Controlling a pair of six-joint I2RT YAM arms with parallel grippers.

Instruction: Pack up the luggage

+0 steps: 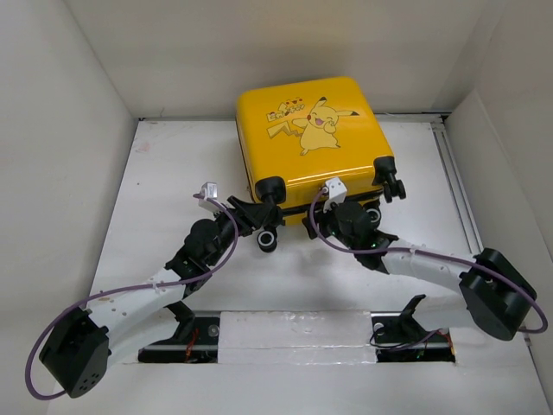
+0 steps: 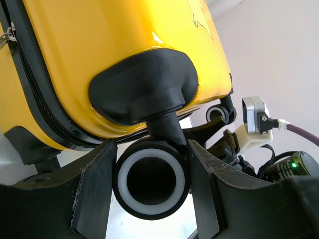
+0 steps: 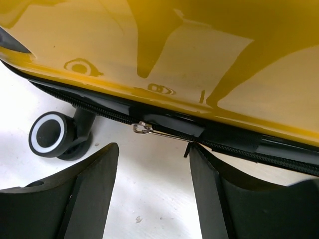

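The luggage (image 1: 311, 143), a yellow hard-shell suitcase with a Pikachu print, lies flat at the back of the table, its halves together along the black zipper band (image 3: 94, 107). My left gripper (image 1: 262, 227) is at its near left corner, shut on a black caster wheel with a white ring (image 2: 151, 179); both fingers (image 2: 97, 184) press the wheel's sides. My right gripper (image 1: 361, 216) stands open at the near edge, with bare table showing behind its fingers (image 3: 94, 189). A metal zipper pull (image 3: 144, 128) lies just beyond the fingertips of that gripper (image 3: 152, 149). Another wheel (image 3: 50, 134) is to its left.
White enclosure walls (image 1: 78, 130) close in the table on three sides. A metal rail (image 1: 455, 177) runs along the right side. The arms' base bar (image 1: 302, 333) lies at the near edge. Purple cables (image 1: 130, 290) loop from both arms. The right wrist's camera (image 2: 256, 117) shows beside the suitcase.
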